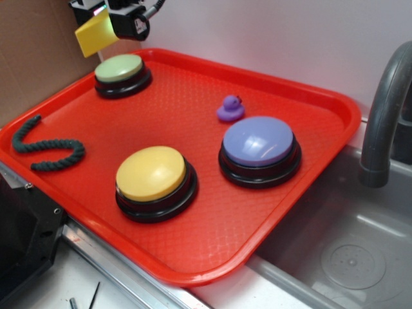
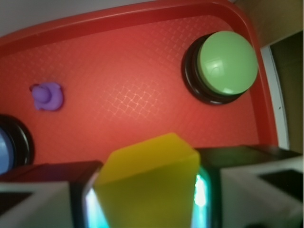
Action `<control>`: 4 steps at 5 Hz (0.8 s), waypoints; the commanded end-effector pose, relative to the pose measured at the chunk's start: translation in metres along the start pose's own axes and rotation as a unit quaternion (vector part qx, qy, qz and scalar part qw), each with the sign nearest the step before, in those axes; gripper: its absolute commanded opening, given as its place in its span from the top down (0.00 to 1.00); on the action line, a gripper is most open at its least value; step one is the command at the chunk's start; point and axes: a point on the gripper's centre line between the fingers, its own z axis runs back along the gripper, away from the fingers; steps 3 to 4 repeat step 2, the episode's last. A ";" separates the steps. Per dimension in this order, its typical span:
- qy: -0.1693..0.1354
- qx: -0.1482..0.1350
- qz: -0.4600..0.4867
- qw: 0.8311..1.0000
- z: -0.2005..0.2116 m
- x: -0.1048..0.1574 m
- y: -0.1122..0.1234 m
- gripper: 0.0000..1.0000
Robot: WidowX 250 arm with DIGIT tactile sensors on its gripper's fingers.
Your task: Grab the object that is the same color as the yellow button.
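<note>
A: Yellow plastic is what the gripper [image 2: 148, 190] has between its fingers: the wedge [image 2: 145, 178], pinched from both sides and lifted clear of the red tray [image 1: 309, 103].

B: So the grab itself looks done?

A: I'd judge so. The wedge [image 1: 95, 32] hangs in the air, with the green button [image 1: 121, 74] just below the gripper [image 1: 106, 22] and slightly ahead of it.

B: And the yellow button [image 1: 154, 180] it matches?

A: Well away from the gripper, near the tray's front edge; the purple duck [image 1: 230, 108] and purple button [image 1: 259, 149] sit off to the side, untouched. All that seems left is keeping the hold secure.
</note>
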 end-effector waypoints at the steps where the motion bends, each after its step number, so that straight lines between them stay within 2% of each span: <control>1: -0.034 0.013 -0.005 0.999 0.005 0.021 0.010 1.00; 4: -0.029 0.020 -0.003 0.999 0.003 0.021 0.008 1.00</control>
